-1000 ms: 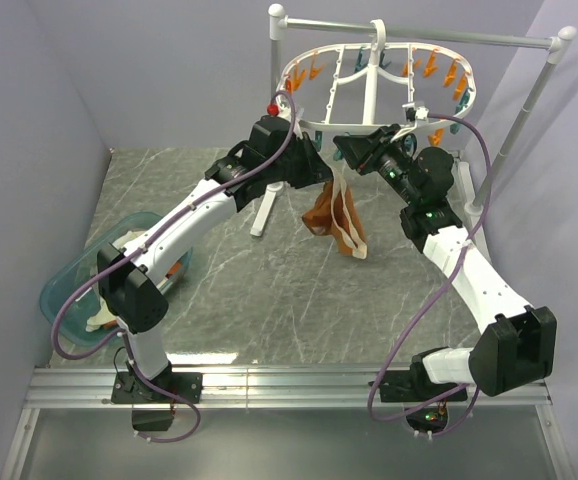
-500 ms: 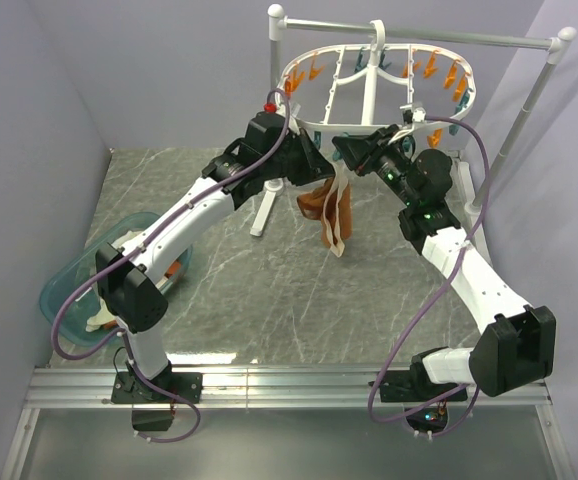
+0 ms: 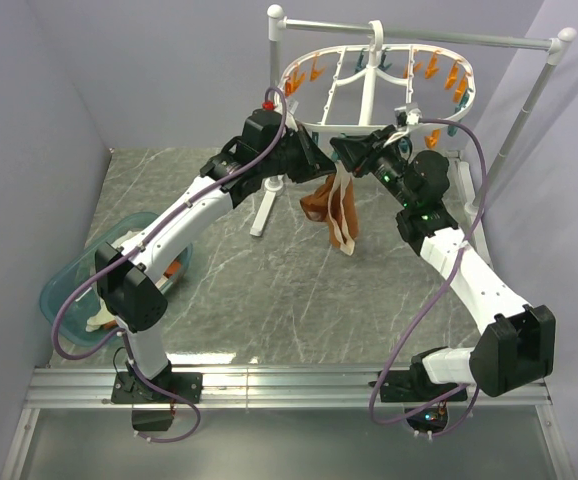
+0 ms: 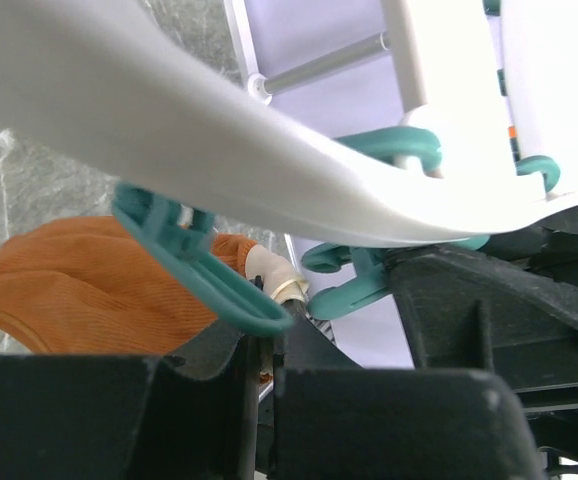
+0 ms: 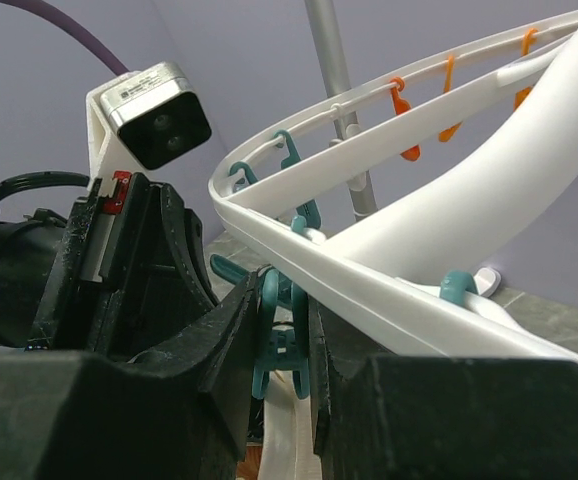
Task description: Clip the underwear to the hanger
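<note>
The rust-orange underwear with cream trim hangs below the front rim of the white oval hanger. My left gripper is shut on its upper edge; in the left wrist view the orange fabric and cream trim sit at my fingertips, under the hanger rim and beside a teal clothespin. My right gripper faces it and is shut on a teal clothespin, squeezing it just under the rim. The cream waistband hangs right below that pin.
The grey-white pole stand carries the hanger; its leg stands on the marble table behind my left arm. A teal basin with other garments sits at the left edge. Orange and teal pins ring the hanger's far rim.
Both grippers have stayed under the hanger's front rim. The underwear now hangs narrower between them.
</note>
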`<state>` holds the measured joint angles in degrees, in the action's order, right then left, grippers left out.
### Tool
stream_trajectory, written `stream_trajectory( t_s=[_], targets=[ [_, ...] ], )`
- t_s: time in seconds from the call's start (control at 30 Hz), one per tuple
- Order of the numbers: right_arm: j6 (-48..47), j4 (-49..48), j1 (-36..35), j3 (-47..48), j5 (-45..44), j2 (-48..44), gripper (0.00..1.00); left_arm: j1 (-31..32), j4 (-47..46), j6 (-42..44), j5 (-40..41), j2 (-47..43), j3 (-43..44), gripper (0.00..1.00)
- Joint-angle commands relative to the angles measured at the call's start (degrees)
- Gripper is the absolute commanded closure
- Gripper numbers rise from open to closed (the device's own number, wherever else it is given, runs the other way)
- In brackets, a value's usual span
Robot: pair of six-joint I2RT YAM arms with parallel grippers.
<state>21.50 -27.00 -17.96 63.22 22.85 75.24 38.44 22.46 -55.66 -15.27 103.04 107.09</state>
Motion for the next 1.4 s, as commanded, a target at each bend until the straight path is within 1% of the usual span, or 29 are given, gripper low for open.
stream_trajectory(
  t_s=[0.0,0.27,0.4,0.5,0.53,0.63,0.97,1.1,1.3,1.37],
  targets=[
    [-0.93,-0.15,-3.05,-0.2,5.63,0.26,1.0,-0.12,-3.12,-1.91,-1.52,-0.65,2.6,1.0],
    [-4.44,0.81,-4.28,-0.64,5.02,-0.71,1.0,-0.73,-3.65,-3.05,-2.83,-0.65,2.16,1.0],
    [-8.92,2.48,-5.16,-0.99,2.99,-1.15,1.0,-1.17,-6.1,-3.75,-4.24,-1.61,1.2,1.0],
    [-10.15,2.57,-5.16,-1.78,1.59,-1.24,1.0,-1.61,-9.17,-4.19,-6.79,-2.93,-1.26,1.0],
    [-10.42,2.4,-5.25,-1.87,1.32,-1.15,1.0,-1.61,-11.71,-4.28,-7.23,-3.37,-2.05,1.0],
    [-10.25,2.39,-5.16,-1.79,1.49,-0.98,1.0,-1.78,-15.06,-4.02,-8.55,-5.04,-5.39,1.0],
    [-11.48,3.71,-5.16,-1.0,0.7,-0.71,1.0,-2.49,-17.71,-3.76,-11.36,-6.63,-8.47,1.0],
    [-12.0,4.06,-5.16,-1.52,0.62,-0.97,1.0,-3.19,-20.52,-4.11,-12.94,-7.42,-9.0,1.0],
    [-13.14,4.5,-5.07,-1.52,-1.05,-1.06,1.0,-3.63,-22.1,-4.54,-14.53,-8.12,-10.23,1.0],
    [-13.15,4.24,-5.16,-1.61,-1.23,-1.06,1.0,-3.63,-24.39,-5.24,-15.58,-8.3,-10.93,1.0]
  ],
)
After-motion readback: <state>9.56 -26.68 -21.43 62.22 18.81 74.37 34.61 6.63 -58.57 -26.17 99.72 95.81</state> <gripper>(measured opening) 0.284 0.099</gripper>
